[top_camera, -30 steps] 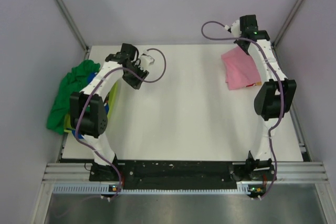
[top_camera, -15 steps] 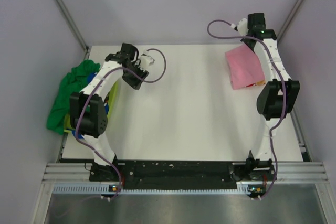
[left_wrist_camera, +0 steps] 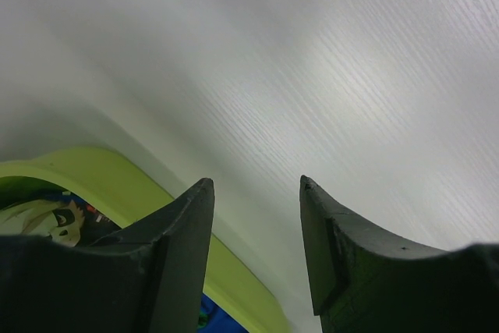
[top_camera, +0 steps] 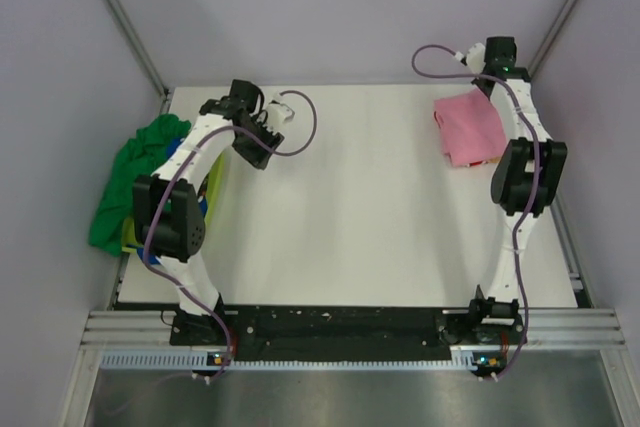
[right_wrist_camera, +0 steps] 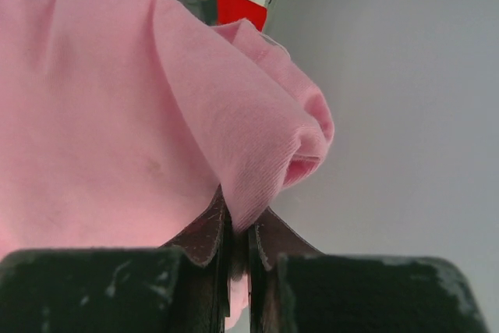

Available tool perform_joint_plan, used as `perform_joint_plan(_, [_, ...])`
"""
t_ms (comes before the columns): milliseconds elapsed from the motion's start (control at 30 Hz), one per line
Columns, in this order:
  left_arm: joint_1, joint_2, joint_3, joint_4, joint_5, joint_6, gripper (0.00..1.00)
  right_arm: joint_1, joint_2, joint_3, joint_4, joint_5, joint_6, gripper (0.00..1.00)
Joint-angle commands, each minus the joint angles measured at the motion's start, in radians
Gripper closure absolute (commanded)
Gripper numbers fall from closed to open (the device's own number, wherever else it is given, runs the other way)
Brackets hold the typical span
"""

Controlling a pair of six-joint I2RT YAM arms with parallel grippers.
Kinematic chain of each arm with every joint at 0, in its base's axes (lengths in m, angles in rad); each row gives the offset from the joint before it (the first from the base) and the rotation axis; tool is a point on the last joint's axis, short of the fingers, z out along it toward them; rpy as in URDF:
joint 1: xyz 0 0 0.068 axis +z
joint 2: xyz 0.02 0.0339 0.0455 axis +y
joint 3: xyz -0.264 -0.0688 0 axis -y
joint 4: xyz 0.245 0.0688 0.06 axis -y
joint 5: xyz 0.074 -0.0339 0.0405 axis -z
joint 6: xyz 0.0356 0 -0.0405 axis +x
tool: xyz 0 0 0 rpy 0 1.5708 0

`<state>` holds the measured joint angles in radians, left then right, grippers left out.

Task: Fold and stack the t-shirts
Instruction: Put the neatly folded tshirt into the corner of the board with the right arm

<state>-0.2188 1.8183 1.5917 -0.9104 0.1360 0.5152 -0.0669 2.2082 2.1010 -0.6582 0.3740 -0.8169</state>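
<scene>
While the right gripper (right_wrist_camera: 238, 243) pinches the pink t-shirt (right_wrist_camera: 117, 115) lying over the red t-shirt (right_wrist_camera: 234, 5), the left gripper (left_wrist_camera: 253, 193), half-open and empty, has the unfolded heap (top_camera: 130, 177) beside it.

- The pink t-shirt (top_camera: 468, 127) is plain, one even rose colour, no print on it.
- The red t-shirt (right_wrist_camera: 238, 5) under it shows bright red with bits of grey and orange-yellow print.
- The green t-shirt (top_camera: 135, 172) is a strong, solid green.
- The yellow-green basket is lime.
- The blue t-shirt (left_wrist_camera: 218, 321) is deep blue.
- The table (top_camera: 350, 217) is white with a faint wood grain.
- The arms (top_camera: 200, 142) are white with black joints, and their cables (top_camera: 314, 127) are purple.
</scene>
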Motion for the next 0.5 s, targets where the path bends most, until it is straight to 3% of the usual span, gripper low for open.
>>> perform_joint_plan(0, [-0.005,0.013,0.056,-0.025,-0.009,0.006,0.47,-0.031,0.028,0.042,0.221,0.046,-0.039,1.00])
perform_joint_plan(33, [-0.005,0.016,0.060,-0.030,-0.012,0.006,0.47,-0.039,0.047,0.045,0.256,0.068,-0.044,0.93])
perform_joint_plan(67, [-0.005,0.021,0.066,-0.031,-0.015,0.003,0.47,-0.048,0.059,0.041,0.313,0.101,-0.048,0.76])
perform_joint_plan(100, [-0.005,0.021,0.070,-0.038,-0.018,0.005,0.47,-0.060,0.070,0.031,0.384,0.144,-0.059,0.55])
perform_joint_plan(167, [-0.007,0.016,0.067,-0.038,-0.022,0.005,0.47,-0.077,0.088,-0.005,0.602,0.265,-0.100,0.02])
perform_joint_plan(233, [-0.008,0.010,0.065,-0.038,-0.029,0.006,0.47,-0.079,0.090,-0.001,0.733,0.307,-0.133,0.01])
perform_joint_plan(400, [-0.010,-0.011,0.068,-0.044,-0.036,0.006,0.47,-0.037,-0.010,0.089,0.559,0.200,0.048,0.01])
perform_joint_plan(467, [-0.010,-0.031,0.060,-0.042,-0.032,0.005,0.46,-0.005,-0.071,0.052,0.540,0.194,0.064,0.01])
